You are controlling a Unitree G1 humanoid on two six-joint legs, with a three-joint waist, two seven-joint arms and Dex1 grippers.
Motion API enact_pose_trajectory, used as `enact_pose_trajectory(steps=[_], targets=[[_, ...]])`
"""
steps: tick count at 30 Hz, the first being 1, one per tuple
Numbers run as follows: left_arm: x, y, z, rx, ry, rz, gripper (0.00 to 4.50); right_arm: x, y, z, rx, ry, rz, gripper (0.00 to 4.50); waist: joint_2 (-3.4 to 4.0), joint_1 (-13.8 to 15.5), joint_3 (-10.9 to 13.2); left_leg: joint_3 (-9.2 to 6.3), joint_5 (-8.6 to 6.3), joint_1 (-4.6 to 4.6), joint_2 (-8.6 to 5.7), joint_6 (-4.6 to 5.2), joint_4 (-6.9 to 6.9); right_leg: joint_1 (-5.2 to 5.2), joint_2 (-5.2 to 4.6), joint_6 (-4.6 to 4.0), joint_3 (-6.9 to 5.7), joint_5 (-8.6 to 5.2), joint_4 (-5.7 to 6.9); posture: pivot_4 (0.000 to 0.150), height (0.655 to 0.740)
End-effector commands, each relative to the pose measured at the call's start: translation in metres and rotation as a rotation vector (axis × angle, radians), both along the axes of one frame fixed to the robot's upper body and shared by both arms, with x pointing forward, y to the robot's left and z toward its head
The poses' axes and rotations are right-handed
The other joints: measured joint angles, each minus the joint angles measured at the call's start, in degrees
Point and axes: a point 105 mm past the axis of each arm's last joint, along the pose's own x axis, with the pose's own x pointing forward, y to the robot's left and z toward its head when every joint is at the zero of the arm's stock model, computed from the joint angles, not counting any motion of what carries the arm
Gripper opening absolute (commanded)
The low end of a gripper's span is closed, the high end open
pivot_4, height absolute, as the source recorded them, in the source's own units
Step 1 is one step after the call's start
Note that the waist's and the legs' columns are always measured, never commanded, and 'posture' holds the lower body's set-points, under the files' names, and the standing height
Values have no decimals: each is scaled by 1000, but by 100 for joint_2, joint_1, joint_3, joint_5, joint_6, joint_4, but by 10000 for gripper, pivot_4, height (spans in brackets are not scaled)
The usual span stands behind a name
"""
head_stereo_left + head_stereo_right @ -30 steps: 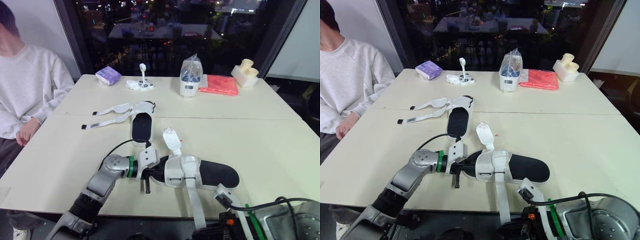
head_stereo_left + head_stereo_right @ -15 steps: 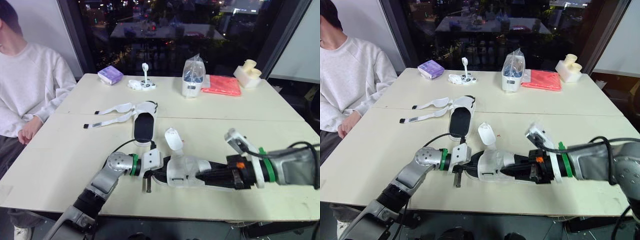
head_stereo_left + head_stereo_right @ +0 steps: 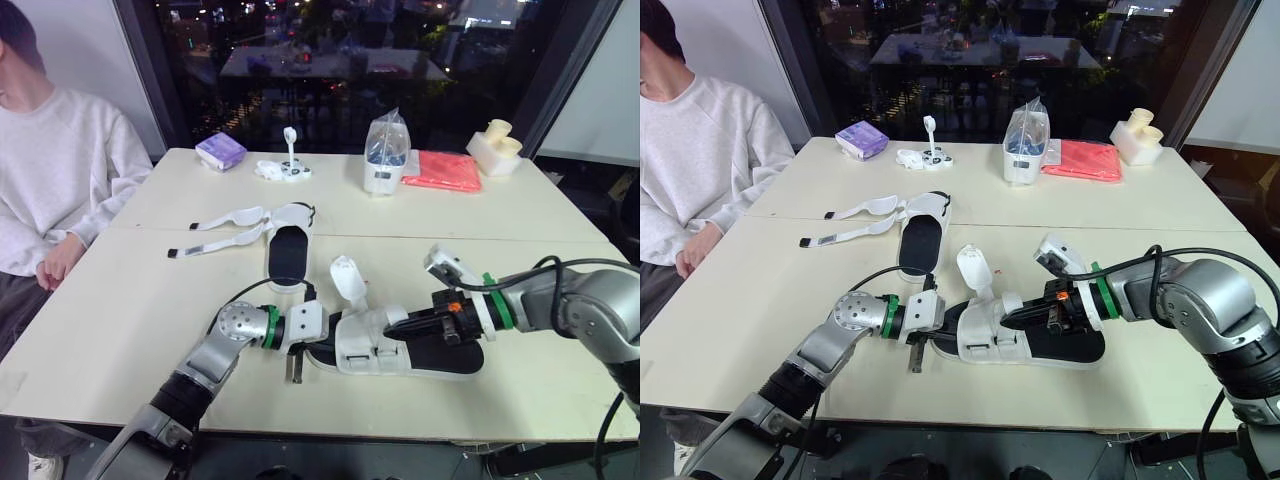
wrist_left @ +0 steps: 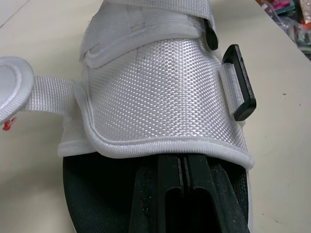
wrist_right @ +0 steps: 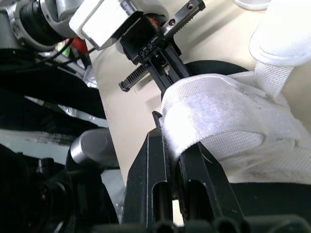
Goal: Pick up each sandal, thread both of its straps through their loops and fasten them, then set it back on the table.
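Cream counter (image 3: 560,240), two tops butted together, seam (image 3: 450,236) running across middle. Behind far edge, big window (image 3: 330,60), night outside, scattered city lights, indoor reflections on glass. Dark window frame (image 3: 140,80) slanting at both sides. Plain white wall (image 3: 80,50) left, pale wall (image 3: 610,110) right.

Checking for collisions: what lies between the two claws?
The near sandal's white upper, clear in the left eye view: left claw at one end, right claw pinching its strap at the other.

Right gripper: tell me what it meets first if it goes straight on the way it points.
The right gripper is shut on the white strap of the near sandal. Beyond that it would probably meet the left gripper at the sandal's other end, though depth is unclear.
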Motion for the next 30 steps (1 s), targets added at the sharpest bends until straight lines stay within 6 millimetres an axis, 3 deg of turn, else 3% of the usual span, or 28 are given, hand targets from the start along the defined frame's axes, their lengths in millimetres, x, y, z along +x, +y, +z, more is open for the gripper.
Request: enact_pose_trajectory(steps=[1,7,10,17,24,30], targets=[[-8,6,-39,127,92,13,0,13,-1,15,-2,-92,2,179,2,-2,-1,0,0,0,0,0,0,0,0,-1,0,1,0,1500,7400],[-7,5,-39,126,87,12,0,33,-5,0,-42,-65,-14,179,6,2,-5,2,2,2,0,-4,2,1,-1,-1,-6,5,0,1500,7400],[-7,5,-39,126,85,14,0,39,-8,-10,-65,-48,-22,9800,10,-2,-11,3,19,2,0,-33,2,2,-1,0,-7,6,0,1500,7400],[-6,7,-40,125,84,24,0,58,-13,-15,-42,-57,-100,44832,29,-7,-30,5,19,2,-1,-35,2,0,0,2,-7,7,0,1500,7400],[-5,8,-40,122,84,31,0,80,-15,-15,-22,-85,-175,44832,33,-5,-31,7,21,2,-1,-37,2,0,3,2,-8,10,1,1500,7400],[-6,6,-40,119,83,29,0,100,-21,-38,-142,-175,-210,44832,36,-11,-33,8,21,3,-2,-38,1,-1,11,2,-7,10,4,1500,7400]])
